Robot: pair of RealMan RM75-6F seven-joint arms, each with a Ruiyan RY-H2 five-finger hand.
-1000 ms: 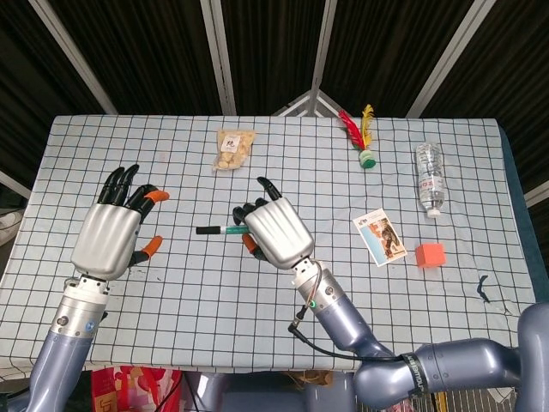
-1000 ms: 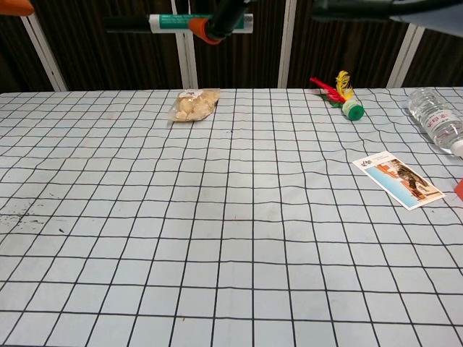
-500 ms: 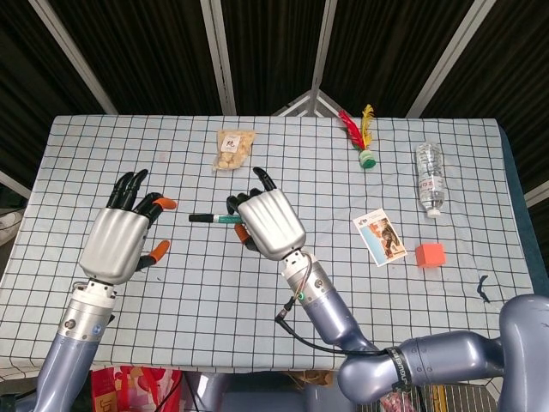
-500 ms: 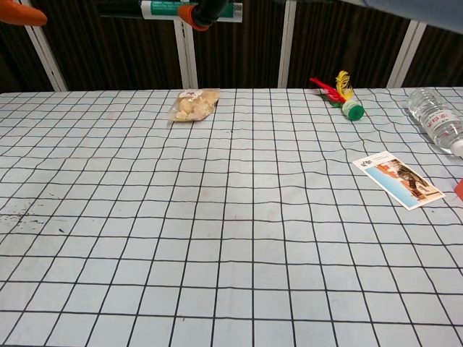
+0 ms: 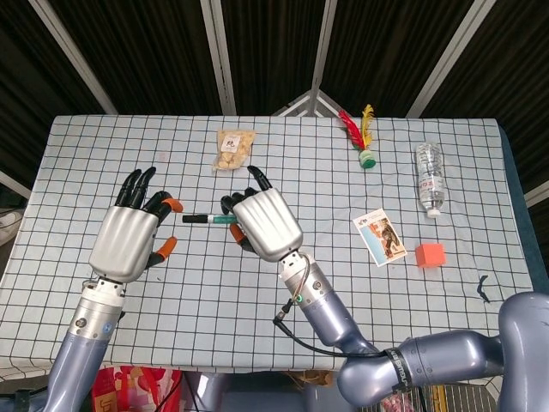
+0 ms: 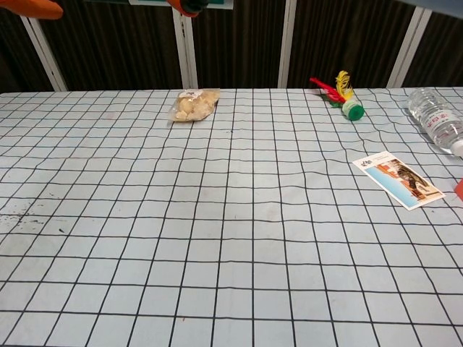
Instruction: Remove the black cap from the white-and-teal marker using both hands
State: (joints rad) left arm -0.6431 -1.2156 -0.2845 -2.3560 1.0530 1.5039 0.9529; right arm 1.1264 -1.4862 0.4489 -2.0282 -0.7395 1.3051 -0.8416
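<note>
Both hands have closed in over the last second. Left hand [image 5: 127, 242], fingers spread and empty, now sits just beside the black cap [image 5: 194, 219], not yet gripping. Right hand [image 5: 264, 225] keeps its fingers clamped on the marker [image 5: 214, 220], held above the table [image 5: 480, 163], cap pointing left. Cap still on; pinch likely next.

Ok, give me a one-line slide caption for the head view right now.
Right hand holds the capped marker above the checked table as the open left hand nears its black cap.
</note>
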